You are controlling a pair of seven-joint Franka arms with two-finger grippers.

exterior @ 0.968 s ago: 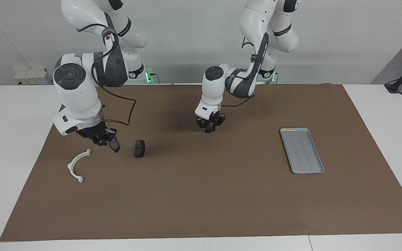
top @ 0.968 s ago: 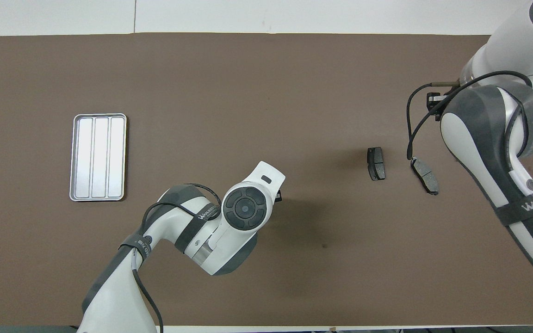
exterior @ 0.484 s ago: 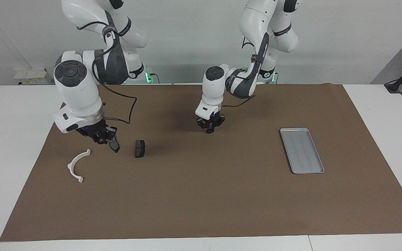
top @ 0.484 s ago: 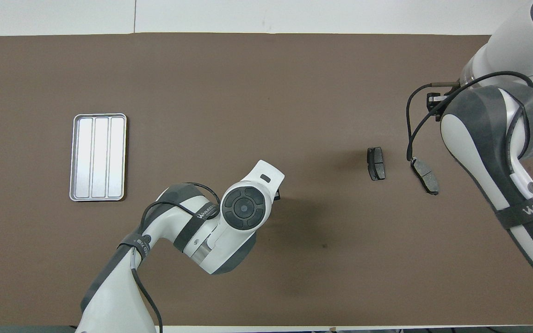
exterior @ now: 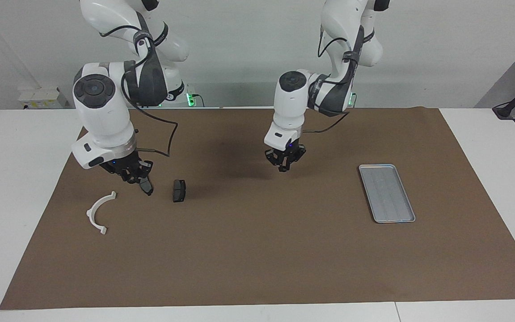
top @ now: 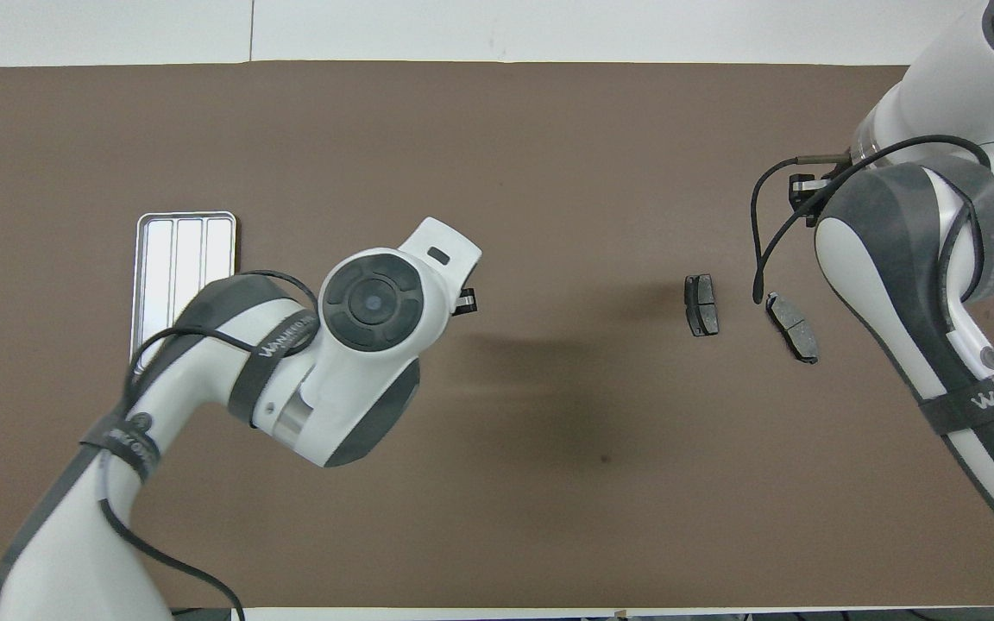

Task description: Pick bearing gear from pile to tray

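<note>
The pile lies spread at the right arm's end of the brown mat: a white arc (exterior: pixel 99 212), a dark brake pad (exterior: pixel 179 191) (top: pixel 701 304) lying free, and a second brake pad (exterior: pixel 146 187) (top: pixel 795 326) lying flat. My right gripper (exterior: pixel 140 180) hangs well above the mat, clear of that second pad. My left gripper (exterior: pixel 283 168) (top: pixel 465 302) hangs above the bare mat, between the free pad and the silver tray (exterior: pixel 386 193) (top: pixel 182 250). The bearing gear is hidden; I cannot tell whether anything sits between the left fingertips.
The tray holds nothing and the left forearm covers its near corner in the overhead view. A small dark speck (top: pixel 605 459) marks the mat nearer to the robots. White tabletop (exterior: pixel 16 179) borders the mat on all sides.
The left arm has lifted and swung toward the tray's end, its gripper staying as it was throughout the last half second. The right wrist has straightened a little while the second brake pad stayed in place.
</note>
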